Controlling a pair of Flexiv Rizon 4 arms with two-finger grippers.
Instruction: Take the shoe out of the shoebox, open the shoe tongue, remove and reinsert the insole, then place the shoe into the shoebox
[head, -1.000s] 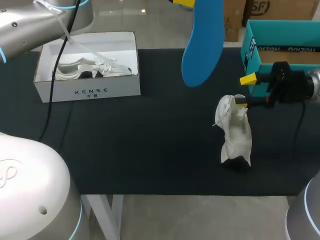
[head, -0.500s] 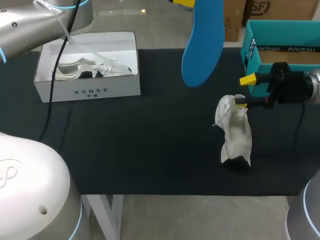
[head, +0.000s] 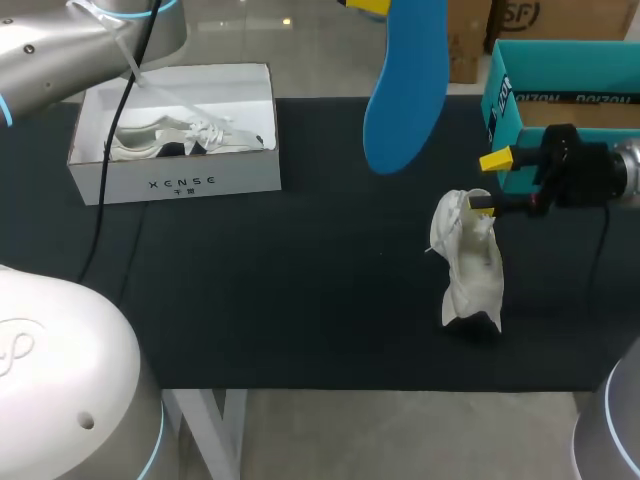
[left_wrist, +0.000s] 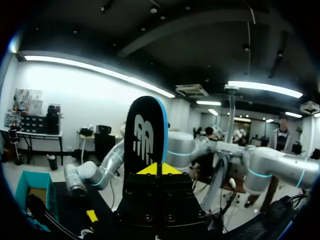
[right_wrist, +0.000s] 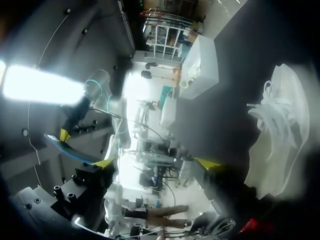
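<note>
left gripper (left_wrist: 157, 170) clamped on blue insole (head: 405, 90), high above table (head: 300, 300) | right gripper (head: 488, 184) jaws apart, just beside white shoe (head: 468, 262) on table | risk: unheld shoe may tip when insole pushes in

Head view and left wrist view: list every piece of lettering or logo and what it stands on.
White cardboard shoebox, front wall: a row of spaced dark capitals, a brand name, left unquoted; the tiny line beneath is unreadable.
Teal cardboard box: white capitals upside down on a black band, too blurred to read.
Blue foam insole, black side: a white logo, no words.
</note>
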